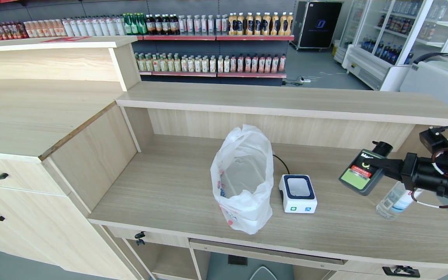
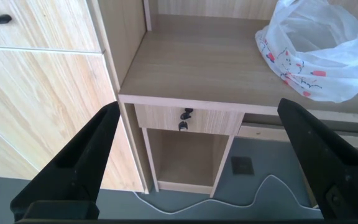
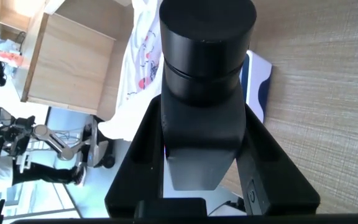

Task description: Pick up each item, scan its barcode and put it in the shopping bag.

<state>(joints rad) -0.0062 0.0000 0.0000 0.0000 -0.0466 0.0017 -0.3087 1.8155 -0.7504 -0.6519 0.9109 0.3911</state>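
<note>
A white plastic shopping bag [image 1: 242, 182] stands open on the wooden counter [image 1: 169, 186], with a small white barcode scanner [image 1: 297, 193] just to its right. My right gripper [image 1: 371, 165] is shut on a dark bottle [image 1: 360, 173] with a black cap and a green and red label, held in the air to the right of the scanner. From the right wrist, the dark bottle [image 3: 207, 74] sits between the fingers [image 3: 135, 171], above the scanner [image 3: 258, 84] and the bag [image 3: 140, 56]. My left gripper [image 2: 197, 162] hangs open and empty, high in front of the counter, with the bag [image 2: 316, 50] beyond it.
A clear water bottle [image 1: 393, 200] stands on the counter under my right arm. A raised ledge [image 1: 286, 101] runs behind the counter and a taller cabinet [image 1: 33, 116] closes its left side. A keyed drawer [image 2: 184, 119] sits under the counter's front edge.
</note>
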